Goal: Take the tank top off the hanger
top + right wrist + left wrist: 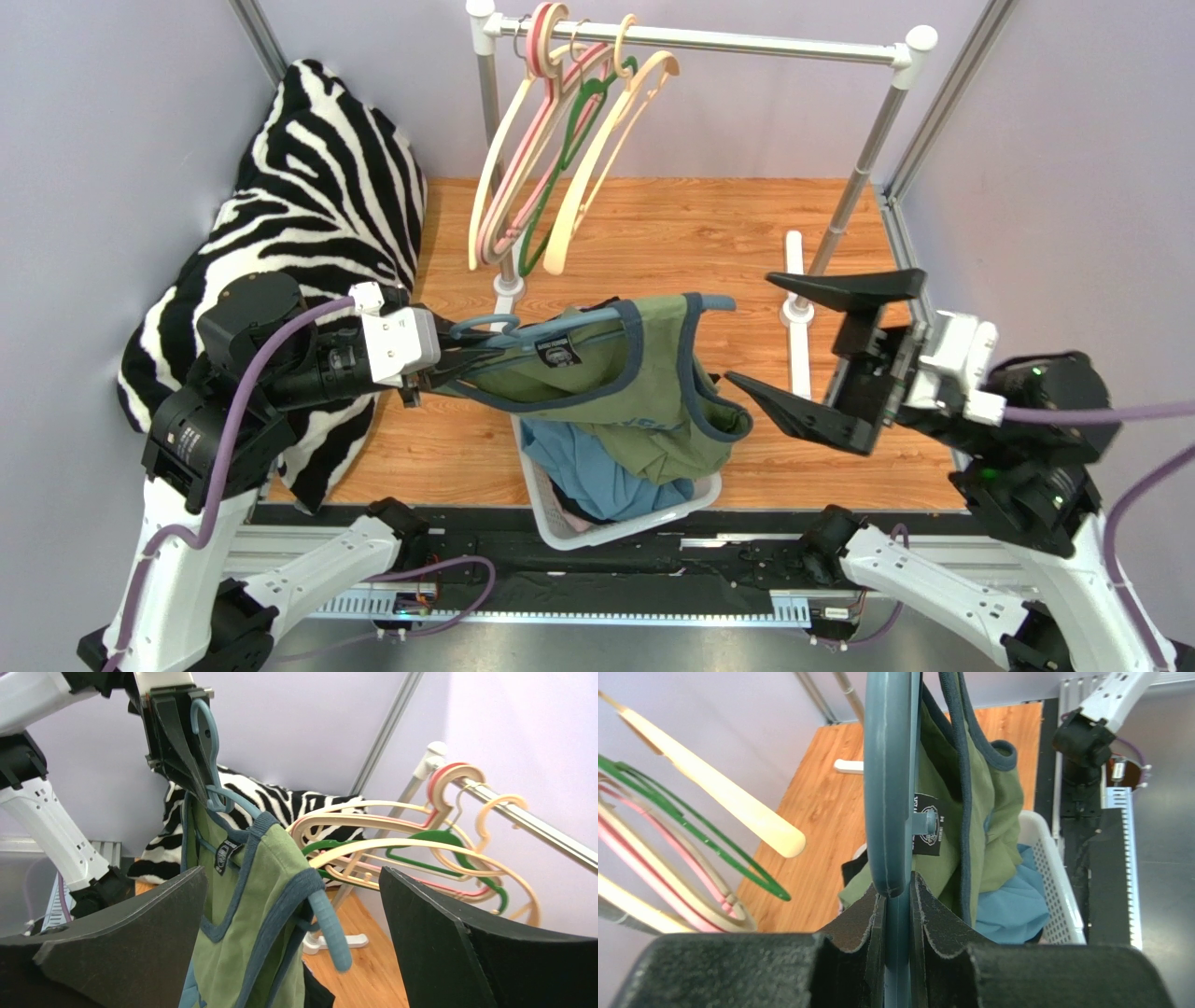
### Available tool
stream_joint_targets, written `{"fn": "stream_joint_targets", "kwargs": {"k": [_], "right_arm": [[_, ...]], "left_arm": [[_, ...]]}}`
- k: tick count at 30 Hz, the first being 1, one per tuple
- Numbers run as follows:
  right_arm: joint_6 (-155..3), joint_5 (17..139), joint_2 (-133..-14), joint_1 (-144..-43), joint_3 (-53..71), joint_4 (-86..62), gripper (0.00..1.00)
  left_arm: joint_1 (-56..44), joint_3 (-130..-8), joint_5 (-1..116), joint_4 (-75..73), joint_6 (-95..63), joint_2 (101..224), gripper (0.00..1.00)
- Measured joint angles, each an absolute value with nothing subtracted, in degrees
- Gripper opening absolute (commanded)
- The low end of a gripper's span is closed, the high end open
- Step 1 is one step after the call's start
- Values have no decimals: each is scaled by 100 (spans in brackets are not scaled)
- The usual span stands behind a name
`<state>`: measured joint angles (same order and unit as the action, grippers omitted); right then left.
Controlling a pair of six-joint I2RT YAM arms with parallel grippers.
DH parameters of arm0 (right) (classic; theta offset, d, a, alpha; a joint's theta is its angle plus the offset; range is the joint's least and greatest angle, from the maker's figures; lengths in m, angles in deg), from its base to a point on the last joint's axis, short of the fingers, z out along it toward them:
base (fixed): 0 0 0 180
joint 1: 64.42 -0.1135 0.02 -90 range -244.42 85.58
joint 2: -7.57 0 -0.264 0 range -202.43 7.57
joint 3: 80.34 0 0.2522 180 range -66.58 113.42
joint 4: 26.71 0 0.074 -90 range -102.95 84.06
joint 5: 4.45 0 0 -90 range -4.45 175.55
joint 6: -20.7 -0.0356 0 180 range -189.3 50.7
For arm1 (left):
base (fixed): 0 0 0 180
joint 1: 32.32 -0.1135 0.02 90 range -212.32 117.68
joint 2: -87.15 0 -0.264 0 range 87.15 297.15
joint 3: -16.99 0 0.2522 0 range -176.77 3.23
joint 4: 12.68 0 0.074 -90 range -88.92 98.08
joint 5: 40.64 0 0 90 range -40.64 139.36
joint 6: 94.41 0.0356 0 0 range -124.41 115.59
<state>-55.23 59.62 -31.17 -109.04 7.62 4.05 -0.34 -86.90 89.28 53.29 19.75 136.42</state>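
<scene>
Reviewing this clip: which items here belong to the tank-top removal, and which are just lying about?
In the job: green tank top; blue hanger it hangs on; left gripper, shut on the hanger; right gripper, open beside the top.

Lying about: zebra-print fabric; spare hangers on the rail; white basket holding a blue garment.

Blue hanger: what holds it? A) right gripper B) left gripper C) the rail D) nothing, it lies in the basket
B: the left gripper is shut on the blue hanger near its hook; the right gripper stands open beside the tank top.
</scene>
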Motion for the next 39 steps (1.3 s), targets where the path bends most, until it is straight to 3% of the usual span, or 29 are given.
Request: {"fn": "stream_joint_targets", "kwargs": {"k": [6, 12, 20, 26, 27, 30, 39], "right_arm": [[-5624, 6148, -2697, -10904, 445, 536, 80], [-5973, 6146, -2732, -10904, -403, 567, 76], [-6275, 6132, -3191, -10904, -534, 140, 58], [-6478, 6025, -3508, -10904, -534, -286, 37], [-6518, 5988, -3550, -10904, -534, -351, 25], [-6638, 5903, -3687, -10904, -534, -474, 2], [-6758, 5787, -3580, -10904, -266, -198, 0]], "left_arm": [[-80, -8598, 8657, 5217, 2169, 13594, 14], [-130, -8596, 8624, 5182, 2220, 13594, 14], [-169, -8589, 8683, 5180, 2222, 13592, 14], [-180, -8552, 8736, 5180, 2220, 13559, 14], [-182, -8552, 8753, 5180, 2220, 13553, 14], [-200, -8552, 8801, 5180, 2213, 13531, 13], [-211, -8412, 8808, 5149, 2215, 13430, 14]]}}
